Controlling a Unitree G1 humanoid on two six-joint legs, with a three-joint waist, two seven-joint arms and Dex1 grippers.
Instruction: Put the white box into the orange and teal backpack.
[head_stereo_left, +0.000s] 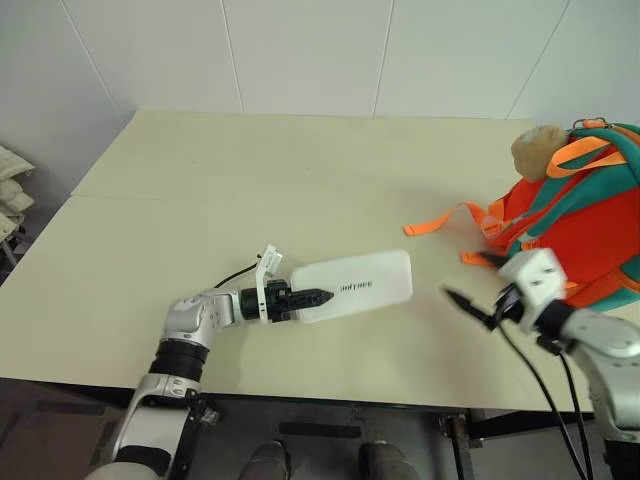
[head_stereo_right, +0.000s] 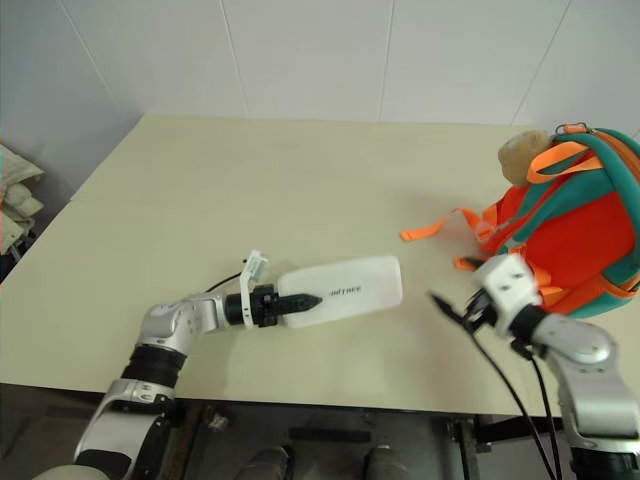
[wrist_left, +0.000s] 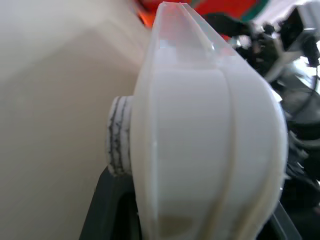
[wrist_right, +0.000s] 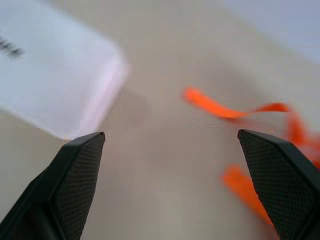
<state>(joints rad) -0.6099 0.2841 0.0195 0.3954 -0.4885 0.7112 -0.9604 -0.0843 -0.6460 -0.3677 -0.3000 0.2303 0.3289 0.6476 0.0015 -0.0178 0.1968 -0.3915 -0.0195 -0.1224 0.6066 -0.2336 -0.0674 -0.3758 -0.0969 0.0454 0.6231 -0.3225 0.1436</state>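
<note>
Left arm reaches across, its left gripper (head_stereo_left: 312, 297) clamped (2 black fingers level) on the white box (head_stereo_left: 355, 285); right gripper (head_stereo_left: 478, 287) hangs beside it, fingers (wrist_right: 75, 175) spread wide.

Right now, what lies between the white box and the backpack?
Orange webbing straps on bare table, plus the open right pincer, between white box and backpack, per the left eye view.

A pale cream bench (head_stereo_left: 250, 200) fills the room's middle — white panelled walls (head_stereo_left: 300, 50) behind, dark floor (head_stereo_left: 60, 420) near, folded cloth (head_stereo_left: 12, 190) at far left.
</note>
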